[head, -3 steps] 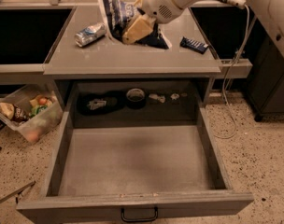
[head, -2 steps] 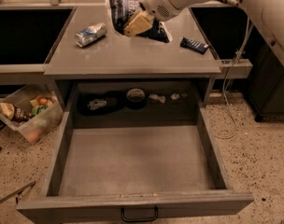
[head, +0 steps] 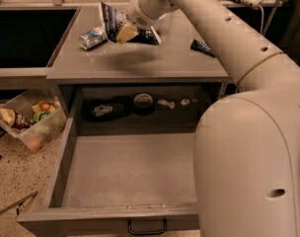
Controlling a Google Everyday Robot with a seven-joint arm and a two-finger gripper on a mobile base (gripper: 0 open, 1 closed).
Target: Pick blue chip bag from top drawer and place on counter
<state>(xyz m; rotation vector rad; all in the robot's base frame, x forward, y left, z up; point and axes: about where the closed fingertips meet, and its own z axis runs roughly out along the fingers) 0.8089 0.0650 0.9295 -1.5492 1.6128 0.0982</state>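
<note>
Blue chip bag (head: 110,19) — you have it pinched in your gripper (head: 126,32), fingers closed on its crinkled middle, over the counter (head: 155,65). Just left of the gripper lies a crushed can (head: 92,37); well below it — the top drawer (head: 130,167), pulled open.

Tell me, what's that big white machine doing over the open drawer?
The robot's arm reaches across the counter. Its tool grips the blue chip bag and holds it just above the surface, beside a crushed can. The top drawer below is pulled out, with the bag already out of it. The bag appears not yet set down. A dark wrapper lies further right.
</note>
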